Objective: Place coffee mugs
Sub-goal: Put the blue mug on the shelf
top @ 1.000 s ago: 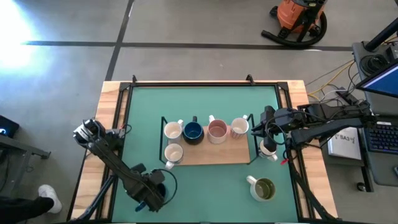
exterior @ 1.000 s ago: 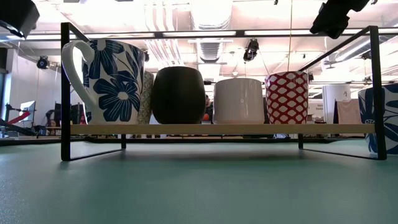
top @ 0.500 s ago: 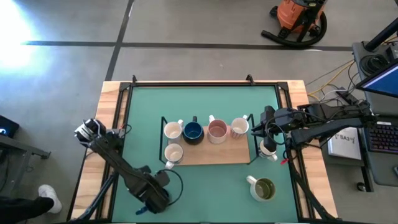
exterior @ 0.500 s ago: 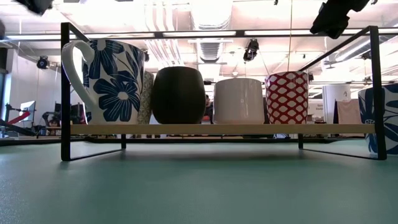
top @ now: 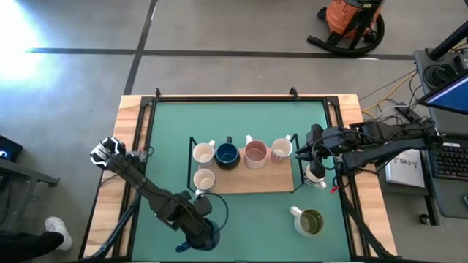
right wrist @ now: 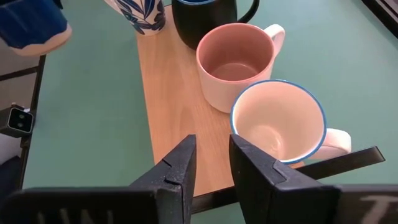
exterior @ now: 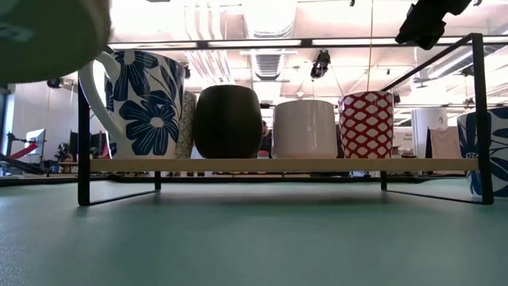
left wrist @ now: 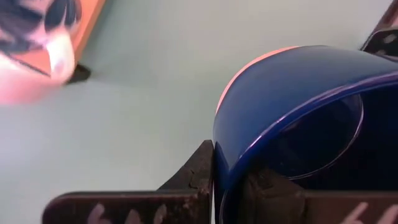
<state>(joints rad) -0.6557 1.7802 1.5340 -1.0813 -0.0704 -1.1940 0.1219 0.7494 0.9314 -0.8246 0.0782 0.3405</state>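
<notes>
My left gripper (top: 199, 228) is near the table's near edge, left of centre, shut on a dark blue mug (top: 205, 235) that also shows as a blurred shape (exterior: 48, 32) in the low view. A wooden rack (top: 245, 181) holds two white mugs (top: 203, 153) (top: 204, 180), a navy mug (top: 227, 154), a pink mug (top: 255, 153) and a patterned mug (top: 281, 150). A mug with an olive inside (top: 309, 221) stands on the mat near the right. My right gripper (right wrist: 212, 168) hovers open beside the rack's right end, holding nothing. My left gripper holds the dark blue mug by its wall at the rim (left wrist: 219, 163), one finger (left wrist: 198, 171) outside and the other (left wrist: 267, 186) inside. The mug is lifted clear of the table, its pale base (right wrist: 46, 42) showing in the right wrist view.
Another mug (top: 316, 177) stands on the mat under my right arm, just right of the rack; its blue and white side (exterior: 486, 151) shows in the low view. The rack has a thin black frame (exterior: 82, 119). Green mat lies bare in front of the rack (top: 248, 219).
My left gripper has carried the blue mug along the near side of the table toward the right, closer to the rack's front. The mug has come into the low view's upper left corner.
</notes>
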